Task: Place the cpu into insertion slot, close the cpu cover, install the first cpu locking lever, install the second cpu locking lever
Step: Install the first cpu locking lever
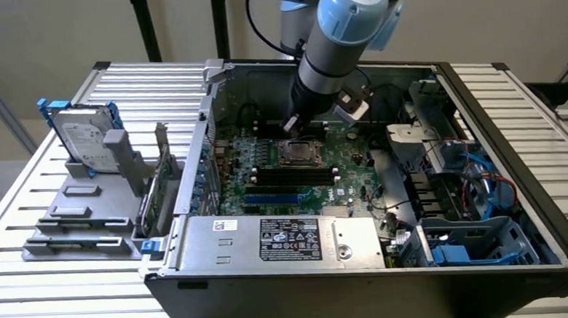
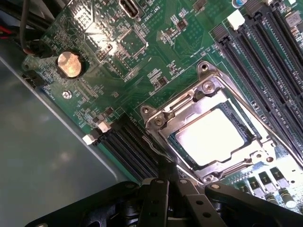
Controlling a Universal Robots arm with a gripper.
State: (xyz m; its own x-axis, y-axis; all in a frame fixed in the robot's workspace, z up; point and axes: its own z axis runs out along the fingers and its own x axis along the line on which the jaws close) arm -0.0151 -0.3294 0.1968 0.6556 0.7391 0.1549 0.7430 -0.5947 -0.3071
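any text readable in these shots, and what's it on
Only a little text reads.
Power supply label: print too small to read.
Motherboard white markings beside a port: roughly "INT USB".
Hard drive label: too small to read.

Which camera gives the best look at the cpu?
The wrist view: the cpu sits close up, its pale face framed by the cpu cover. In the exterior view it is a small square below the arm.

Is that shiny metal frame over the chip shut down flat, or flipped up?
Shut. In the wrist view the cpu cover lies flat around the cpu, whose pale face shows through its window, seated in the insertion slot.
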